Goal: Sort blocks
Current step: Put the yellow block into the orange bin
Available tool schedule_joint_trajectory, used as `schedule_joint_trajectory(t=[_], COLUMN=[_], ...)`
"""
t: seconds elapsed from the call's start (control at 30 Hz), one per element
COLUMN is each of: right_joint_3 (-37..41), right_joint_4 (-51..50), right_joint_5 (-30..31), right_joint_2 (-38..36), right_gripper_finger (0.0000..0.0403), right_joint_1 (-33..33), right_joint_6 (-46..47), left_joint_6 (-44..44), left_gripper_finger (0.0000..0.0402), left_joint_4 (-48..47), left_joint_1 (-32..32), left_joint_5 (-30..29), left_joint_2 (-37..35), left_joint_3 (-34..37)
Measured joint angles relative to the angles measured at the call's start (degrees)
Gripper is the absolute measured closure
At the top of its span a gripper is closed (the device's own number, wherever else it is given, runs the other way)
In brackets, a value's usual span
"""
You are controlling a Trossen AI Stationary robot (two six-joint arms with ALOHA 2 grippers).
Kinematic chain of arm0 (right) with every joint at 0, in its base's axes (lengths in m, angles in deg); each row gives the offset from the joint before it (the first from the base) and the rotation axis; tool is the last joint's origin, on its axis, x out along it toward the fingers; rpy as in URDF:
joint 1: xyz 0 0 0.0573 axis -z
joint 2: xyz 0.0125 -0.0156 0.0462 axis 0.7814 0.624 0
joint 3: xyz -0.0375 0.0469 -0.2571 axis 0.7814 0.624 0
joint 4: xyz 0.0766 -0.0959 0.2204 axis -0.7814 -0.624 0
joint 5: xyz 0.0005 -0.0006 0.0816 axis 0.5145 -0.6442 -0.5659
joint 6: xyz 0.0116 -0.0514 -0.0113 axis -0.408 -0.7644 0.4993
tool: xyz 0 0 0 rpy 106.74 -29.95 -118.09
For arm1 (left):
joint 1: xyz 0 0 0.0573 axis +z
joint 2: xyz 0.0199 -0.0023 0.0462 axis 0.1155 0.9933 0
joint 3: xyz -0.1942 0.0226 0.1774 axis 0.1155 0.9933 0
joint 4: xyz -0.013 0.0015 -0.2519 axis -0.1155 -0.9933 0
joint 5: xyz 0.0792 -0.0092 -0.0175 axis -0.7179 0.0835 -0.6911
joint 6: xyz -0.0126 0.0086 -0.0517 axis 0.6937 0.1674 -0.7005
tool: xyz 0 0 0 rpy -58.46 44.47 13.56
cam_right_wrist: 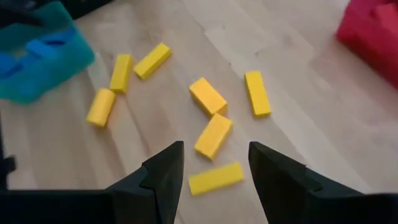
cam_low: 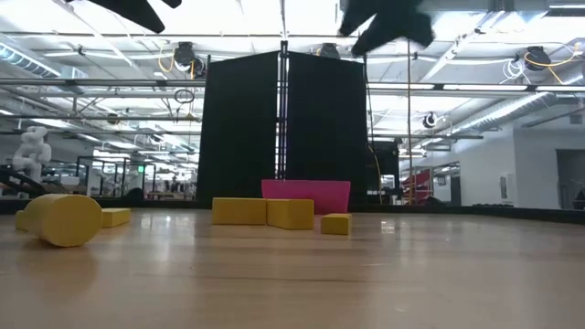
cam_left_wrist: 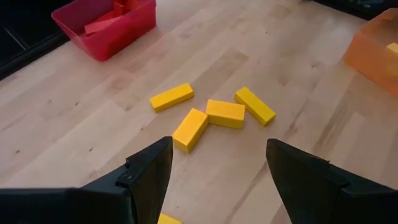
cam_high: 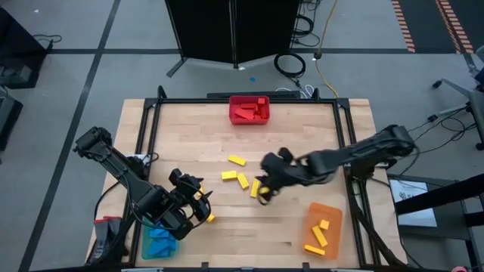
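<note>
**Yellow blocks wait mid-table as your two tools hang over them**

Start at your left: the left tool hangs above the near-left part of the pale wooden table, its fingers spread with nothing between them. Right beside it sits the teal plastic bin, already holding flat blue bricks, which suggests this arm serves that corner. A few small yellow rectangular blocks lie by its fingers, so it looks parked over work it has not picked up.

Move to the middle. At the far edge stands the red plastic bin with red bricks piled inside. In front of it, in the open centre, a loose cluster of yellow blocks lies flat on the boards, some touching, some at angles to each other; they seem to sit there simply because nobody has cleared them yet.

Then your right tool, reaching in over the cluster's near-right side. Its fingers are parted and empty, and its wrist view frames one yellow block just ahead of the gap, likely the next pick.

Farthest right, the translucent orange plastic bin holds several yellow blocks, so it appears to be where the yellows belong.
</note>
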Motion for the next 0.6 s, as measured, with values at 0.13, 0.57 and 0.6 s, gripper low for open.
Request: schedule_joint_trajectory(t=[0.13,0.57,0.6], right_joint_3=[0.0,0.1,0.1], right_joint_4=[5.9,16.7,16.6], right_joint_5=[-5.5,-24.2,-24.6], right_joint_2=[6.8,22.7,23.2], right_gripper_finger=[0.0227,0.0227,0.0227], right_joint_1=[4.3,13.4,13.6], right_joint_6=[-2.4,-3.9,-4.1], left_joint_6=[0.0,0.1,0.1], left_gripper_finger=[0.0137,0.0137,0.0137], left_joint_4=[-0.1,-0.6,-0.5], left_joint_1=[0.0,-0.2,-0.2], left_joint_5=[1.2,3.7,3.9], left_joint_2=[0.0,0.0,0.0], left_joint_3=[0.0,0.0,0.0])
